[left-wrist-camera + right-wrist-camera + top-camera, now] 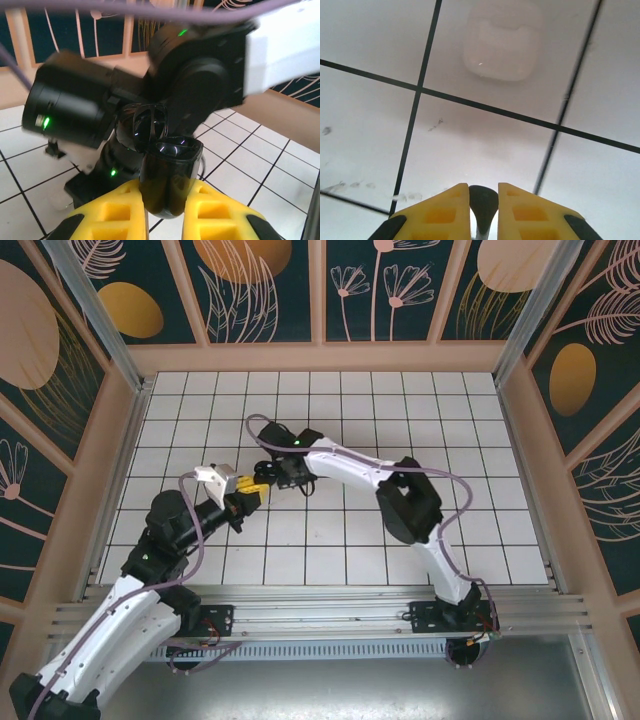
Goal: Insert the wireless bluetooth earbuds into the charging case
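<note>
My left gripper (167, 200) is shut on a glossy black charging case (170, 170), which stands upright between the yellow fingers with its lid (142, 125) flipped open to the back left. In the top view the left gripper (255, 490) is held above the floor, nose to nose with the right wrist (290, 468). My right gripper (483, 192) is shut on one small black earbud (483, 202), whose rounded end shows between the yellow fingertips above the tiles. The other earbud is hidden.
A white rounded-square box (502, 42) lies on a floor tile ahead of the right gripper. The right arm's black wrist (190, 75) looms just behind the case in the left wrist view. Patterned walls (320, 290) enclose the white tiled floor (330, 400).
</note>
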`<state>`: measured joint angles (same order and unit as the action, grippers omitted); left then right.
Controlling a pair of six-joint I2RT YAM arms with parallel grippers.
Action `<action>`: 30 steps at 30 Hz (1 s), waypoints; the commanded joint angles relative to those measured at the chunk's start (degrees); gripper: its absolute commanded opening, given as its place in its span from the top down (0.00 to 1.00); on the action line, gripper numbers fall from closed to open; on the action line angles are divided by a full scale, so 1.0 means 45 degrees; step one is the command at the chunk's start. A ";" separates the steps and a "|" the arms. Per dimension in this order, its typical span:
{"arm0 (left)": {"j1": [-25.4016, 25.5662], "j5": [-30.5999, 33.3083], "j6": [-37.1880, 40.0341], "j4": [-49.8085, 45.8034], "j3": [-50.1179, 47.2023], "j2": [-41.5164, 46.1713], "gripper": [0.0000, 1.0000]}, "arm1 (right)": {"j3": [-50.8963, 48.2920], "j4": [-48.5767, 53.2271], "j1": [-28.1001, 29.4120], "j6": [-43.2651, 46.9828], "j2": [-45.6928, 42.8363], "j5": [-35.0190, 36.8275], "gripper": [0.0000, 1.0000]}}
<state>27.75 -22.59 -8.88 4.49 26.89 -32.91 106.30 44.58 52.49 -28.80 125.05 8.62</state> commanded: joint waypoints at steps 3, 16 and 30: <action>-0.0073 -0.0881 -0.0525 0.1723 -0.0020 -0.0624 1.00 | -0.2004 -0.1825 -0.0236 0.0223 -0.2822 0.1382 0.84; 0.0523 -0.1174 -0.1761 0.5048 0.0111 -0.3564 0.99 | -0.7208 -0.5281 -0.0936 0.0851 -0.9685 0.2351 0.83; 0.1959 -0.1185 -0.1406 0.7590 0.1226 -0.6457 0.99 | -1.0988 -1.0394 -0.1195 0.2349 -1.4716 -0.1672 0.82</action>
<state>35.66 -27.00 -15.97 32.18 30.30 -61.19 59.02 5.96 47.33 -20.73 60.75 6.31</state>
